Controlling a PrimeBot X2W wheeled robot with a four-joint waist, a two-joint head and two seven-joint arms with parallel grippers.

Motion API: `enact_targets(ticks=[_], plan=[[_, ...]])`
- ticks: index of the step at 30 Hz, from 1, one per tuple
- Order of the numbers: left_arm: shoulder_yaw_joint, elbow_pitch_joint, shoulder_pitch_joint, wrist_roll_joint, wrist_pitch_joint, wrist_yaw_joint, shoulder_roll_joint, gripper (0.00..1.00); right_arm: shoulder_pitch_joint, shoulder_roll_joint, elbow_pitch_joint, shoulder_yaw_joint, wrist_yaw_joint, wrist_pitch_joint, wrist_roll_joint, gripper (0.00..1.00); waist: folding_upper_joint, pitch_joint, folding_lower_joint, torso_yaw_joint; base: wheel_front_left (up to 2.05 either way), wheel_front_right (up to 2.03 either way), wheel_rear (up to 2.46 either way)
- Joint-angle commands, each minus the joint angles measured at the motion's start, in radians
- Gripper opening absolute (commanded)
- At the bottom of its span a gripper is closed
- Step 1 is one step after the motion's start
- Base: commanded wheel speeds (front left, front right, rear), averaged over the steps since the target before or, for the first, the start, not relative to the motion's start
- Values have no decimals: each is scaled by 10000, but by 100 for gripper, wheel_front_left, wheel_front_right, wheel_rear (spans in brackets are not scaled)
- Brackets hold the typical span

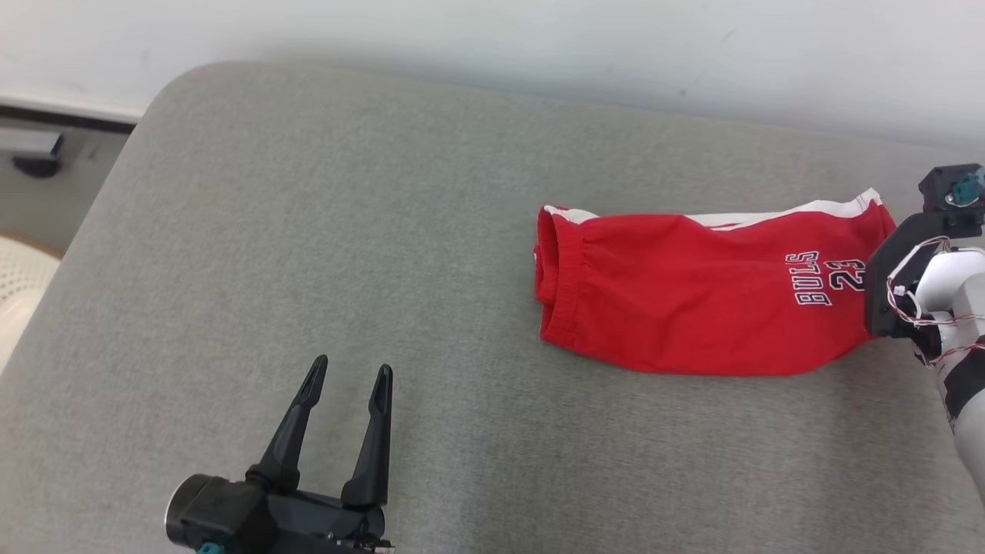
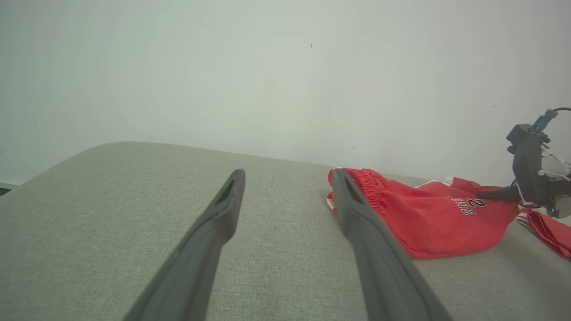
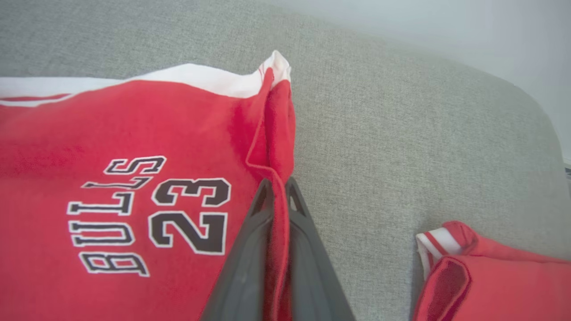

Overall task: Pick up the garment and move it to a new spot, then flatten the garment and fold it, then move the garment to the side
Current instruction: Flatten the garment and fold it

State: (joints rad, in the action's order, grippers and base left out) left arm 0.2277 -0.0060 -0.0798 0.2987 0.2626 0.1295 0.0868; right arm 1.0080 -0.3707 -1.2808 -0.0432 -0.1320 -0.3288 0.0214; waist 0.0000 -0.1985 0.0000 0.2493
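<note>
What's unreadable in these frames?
- Right wrist view: how many layers of the shorts the right gripper pinches; its fingers cover the fold.
- Right wrist view: red piece cut off by the bottom and right edges; same garment or another, cannot tell.
- Head view: shorts' hem by the print, hidden by the right arm.
- Head view: white perforated object, cut off by the left edge.

I saw red basketball shorts [image 1: 692, 308] with white side trim and black, white-outlined "BULLS 23" lettering. The upholstered surface [image 1: 308, 231] was a flecked grey weave, the wall [image 1: 539, 31] off-white, and the left gripper [image 1: 352, 365] and right gripper [image 3: 277, 182] were dark grey.
</note>
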Motion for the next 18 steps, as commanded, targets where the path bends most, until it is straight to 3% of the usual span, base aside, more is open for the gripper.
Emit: enact_targets(ticks=[1, 6, 18], plan=[[3, 43, 202, 16, 31, 10, 40, 100, -97, 2, 120, 83, 29, 110, -202, 0, 0, 376, 0, -386, 0, 0, 0], [8, 69, 354, 15, 31, -17, -11, 100, -118, 828, 517, 44, 29, 218, -447, 0, 0, 681, 0, -534, 0, 0, 0], [139, 119, 524, 110, 31, -9, -35, 100, -359, 2638, 1267, -2017, 29, -115, -166, 0, 0, 1020, 0, 83, 0, 0, 0]])
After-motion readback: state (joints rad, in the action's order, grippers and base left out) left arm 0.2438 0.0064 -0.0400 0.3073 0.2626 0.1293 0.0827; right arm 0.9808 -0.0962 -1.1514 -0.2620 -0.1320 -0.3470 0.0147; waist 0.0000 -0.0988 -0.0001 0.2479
